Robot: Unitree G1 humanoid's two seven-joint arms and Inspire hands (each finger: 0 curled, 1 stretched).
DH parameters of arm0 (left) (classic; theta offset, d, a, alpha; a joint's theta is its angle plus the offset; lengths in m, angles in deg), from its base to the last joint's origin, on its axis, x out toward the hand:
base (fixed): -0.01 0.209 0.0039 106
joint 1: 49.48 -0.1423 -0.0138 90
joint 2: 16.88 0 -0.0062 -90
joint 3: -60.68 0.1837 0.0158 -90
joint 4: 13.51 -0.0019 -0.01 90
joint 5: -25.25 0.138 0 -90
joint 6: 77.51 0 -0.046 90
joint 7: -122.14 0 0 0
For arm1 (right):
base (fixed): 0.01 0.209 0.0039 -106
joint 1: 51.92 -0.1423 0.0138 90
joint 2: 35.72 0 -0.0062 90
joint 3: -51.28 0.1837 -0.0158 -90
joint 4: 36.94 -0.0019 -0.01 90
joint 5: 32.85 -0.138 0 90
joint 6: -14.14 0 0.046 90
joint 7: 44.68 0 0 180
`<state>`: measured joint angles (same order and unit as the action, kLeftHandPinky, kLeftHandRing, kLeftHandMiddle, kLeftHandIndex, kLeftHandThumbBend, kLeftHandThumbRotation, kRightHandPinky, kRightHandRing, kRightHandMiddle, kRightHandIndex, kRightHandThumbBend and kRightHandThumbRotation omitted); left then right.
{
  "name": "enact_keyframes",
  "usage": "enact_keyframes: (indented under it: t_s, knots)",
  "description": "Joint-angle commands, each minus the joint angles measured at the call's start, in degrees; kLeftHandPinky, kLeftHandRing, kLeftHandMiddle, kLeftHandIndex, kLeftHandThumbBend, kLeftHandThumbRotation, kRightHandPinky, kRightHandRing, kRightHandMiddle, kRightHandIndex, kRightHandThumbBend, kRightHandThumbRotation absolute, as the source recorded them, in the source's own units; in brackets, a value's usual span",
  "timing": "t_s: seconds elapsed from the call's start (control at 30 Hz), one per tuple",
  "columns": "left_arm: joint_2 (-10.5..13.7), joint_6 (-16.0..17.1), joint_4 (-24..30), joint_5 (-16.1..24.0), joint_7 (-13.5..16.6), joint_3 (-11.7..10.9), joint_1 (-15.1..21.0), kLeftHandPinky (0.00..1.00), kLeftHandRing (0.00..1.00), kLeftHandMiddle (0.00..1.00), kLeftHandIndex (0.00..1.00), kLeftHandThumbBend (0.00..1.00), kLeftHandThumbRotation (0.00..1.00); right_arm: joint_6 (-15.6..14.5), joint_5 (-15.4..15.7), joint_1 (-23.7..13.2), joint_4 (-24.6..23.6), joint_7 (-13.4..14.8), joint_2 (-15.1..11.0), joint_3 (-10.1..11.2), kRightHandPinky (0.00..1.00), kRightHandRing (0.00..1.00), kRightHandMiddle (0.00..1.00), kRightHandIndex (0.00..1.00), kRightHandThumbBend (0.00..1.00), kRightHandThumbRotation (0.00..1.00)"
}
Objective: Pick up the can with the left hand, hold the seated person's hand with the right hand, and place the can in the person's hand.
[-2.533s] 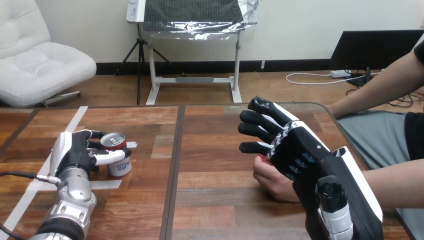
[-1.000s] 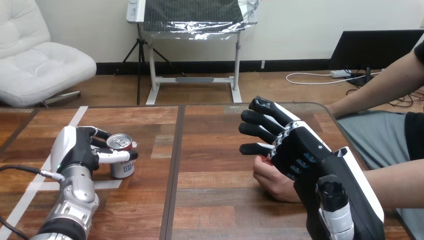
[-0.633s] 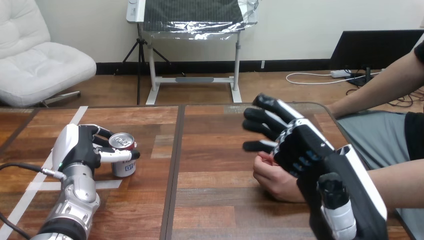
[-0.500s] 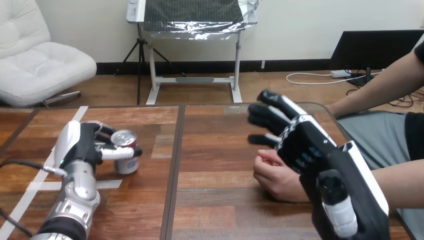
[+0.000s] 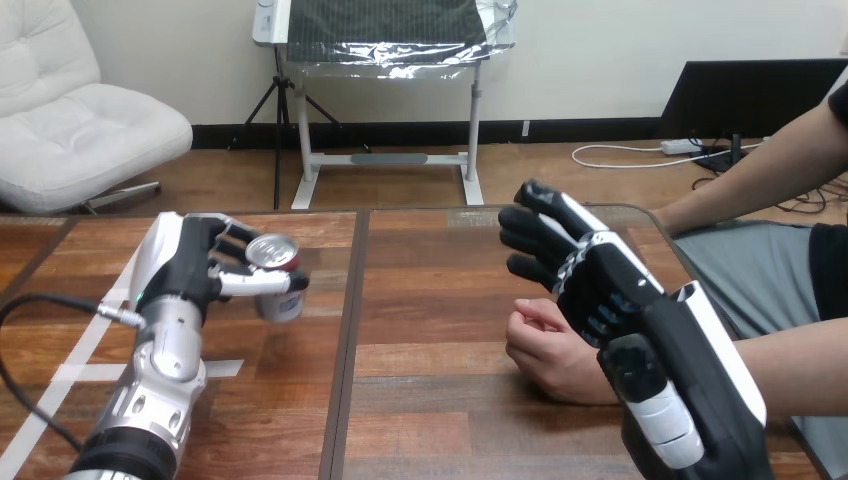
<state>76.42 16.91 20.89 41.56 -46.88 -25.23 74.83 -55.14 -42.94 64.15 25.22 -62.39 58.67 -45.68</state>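
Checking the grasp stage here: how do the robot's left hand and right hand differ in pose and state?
The left hand is curled round the can; the right hand holds nothing, its fingers straight and spread. The left hand is at the table's left, far from the person; the right hand hangs over the person's hand, a loose fist on the table. Both have black fingers and white back shells.

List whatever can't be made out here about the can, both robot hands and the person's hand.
Head view:
- White metal can with red rim: its left side, covered by the left hand curled round it.
- Person's hand: its wrist side, behind the black-and-white right hand.
- Whether the right hand touches the person's hand: that spot lies behind the robot hand.
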Motion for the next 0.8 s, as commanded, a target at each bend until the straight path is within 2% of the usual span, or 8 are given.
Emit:
enact_keyframes:
  t_s: [0.0, 0.33, 0.57, 0.77]
  knots:
    - [0.9, -2.8, 17.4, -1.4, -3.4, -1.0, 0.2, 0.33, 0.37, 0.41, 0.45, 0.75, 0.00, 2.5, 2.9, -7.2, 3.0, 1.4, 0.5, 2.5, 0.88, 0.89, 0.89, 0.91, 0.99, 0.91]
    - [1.1, -7.1, 29.8, -2.2, -8.2, -1.8, -2.8, 0.31, 0.35, 0.40, 0.44, 0.76, 0.00, 4.8, 5.4, -12.0, 8.8, 2.0, -0.4, 5.1, 0.88, 0.89, 0.90, 0.91, 0.98, 0.90]
    - [1.7, -10.0, 35.8, -1.9, -11.7, -1.8, -4.0, 0.29, 0.33, 0.39, 0.43, 0.76, 0.00, 4.7, 6.4, -14.7, 11.3, 2.2, -1.7, 6.7, 0.88, 0.91, 0.91, 0.90, 0.94, 0.89]
    - [2.3, -12.1, 40.1, -1.9, -14.9, -1.7, -4.7, 0.29, 0.34, 0.39, 0.43, 0.76, 0.00, 5.5, 8.8, -17.5, 14.4, 2.4, -3.8, 8.4, 0.87, 0.91, 0.92, 0.90, 0.93, 0.89]
